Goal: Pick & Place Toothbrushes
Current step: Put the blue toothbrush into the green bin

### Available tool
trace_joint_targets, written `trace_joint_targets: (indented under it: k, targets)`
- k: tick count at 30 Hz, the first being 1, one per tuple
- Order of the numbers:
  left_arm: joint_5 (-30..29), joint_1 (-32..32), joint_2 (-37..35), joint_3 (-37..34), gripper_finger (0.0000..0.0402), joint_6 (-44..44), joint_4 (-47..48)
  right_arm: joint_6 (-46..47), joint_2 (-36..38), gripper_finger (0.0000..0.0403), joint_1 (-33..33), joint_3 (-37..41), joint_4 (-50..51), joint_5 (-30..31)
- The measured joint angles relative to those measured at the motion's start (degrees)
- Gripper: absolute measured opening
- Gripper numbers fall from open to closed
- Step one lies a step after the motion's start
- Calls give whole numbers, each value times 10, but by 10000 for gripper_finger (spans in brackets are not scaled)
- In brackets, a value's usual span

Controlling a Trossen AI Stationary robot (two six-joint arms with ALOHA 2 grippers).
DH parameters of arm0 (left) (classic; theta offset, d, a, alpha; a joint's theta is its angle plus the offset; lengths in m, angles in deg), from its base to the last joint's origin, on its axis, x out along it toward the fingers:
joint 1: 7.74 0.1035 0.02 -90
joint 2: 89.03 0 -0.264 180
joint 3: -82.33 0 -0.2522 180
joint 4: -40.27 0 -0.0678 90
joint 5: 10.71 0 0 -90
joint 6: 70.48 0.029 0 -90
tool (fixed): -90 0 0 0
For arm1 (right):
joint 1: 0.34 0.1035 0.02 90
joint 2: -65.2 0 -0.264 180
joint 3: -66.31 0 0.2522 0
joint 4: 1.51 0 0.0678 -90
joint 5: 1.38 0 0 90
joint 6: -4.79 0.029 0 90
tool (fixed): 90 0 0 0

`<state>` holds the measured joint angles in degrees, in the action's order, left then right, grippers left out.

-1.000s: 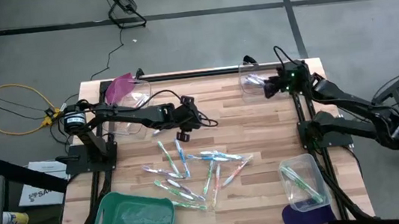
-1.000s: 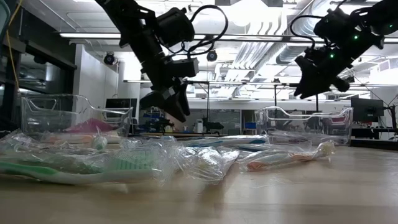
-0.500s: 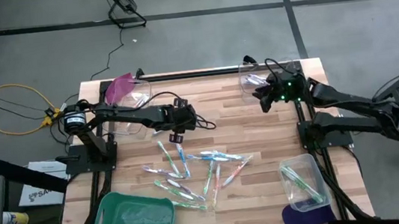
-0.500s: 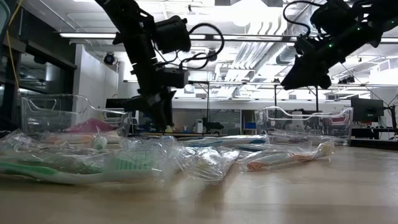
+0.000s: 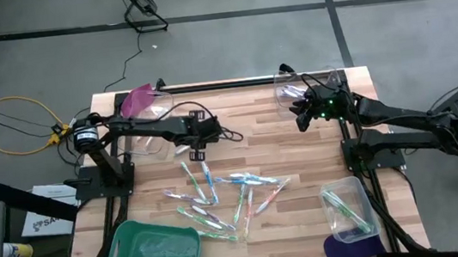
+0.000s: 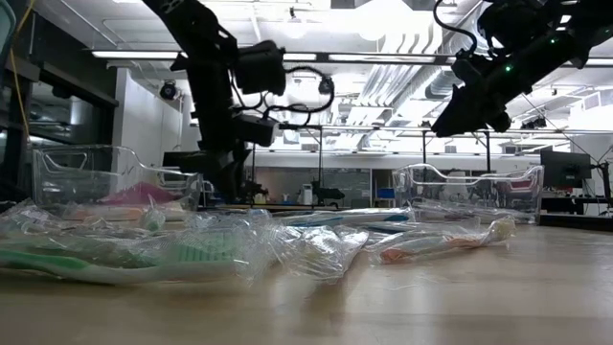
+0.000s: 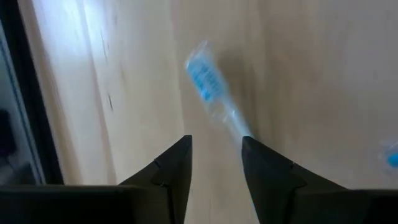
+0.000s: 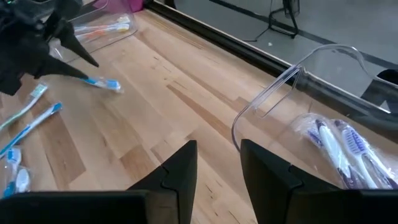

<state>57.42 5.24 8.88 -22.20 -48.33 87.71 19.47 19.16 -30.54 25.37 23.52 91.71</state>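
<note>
left hand [image 7: 214, 149] over blue toothbrush [image 7: 211, 93], open

You've got almost nothing to read here; the one bit of lettering sits on a white sheet [image 5: 45, 210] lying on the floor just left of the table [image 5: 299, 138], dark capitals that seem to start "SA", the rest cut off by the arm's stand; nothing on the toothbrushes [image 5: 219, 194] or their wrappers can be made out; no label legible on the clear bins either.
</note>
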Motion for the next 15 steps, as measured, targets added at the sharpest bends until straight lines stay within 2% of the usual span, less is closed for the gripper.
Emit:
trace_joint_targets:
  k: [3,9,15]
  targets:
    - [19,14,0,0,112,-14,11,0,0,113,0,0,0,0]
    - [94,16,0,-24,91,-27,6,0,0,113,0,0,0,0]
    - [73,17,0,-41,99,-47,5,0,0,113,0,0,0,0]
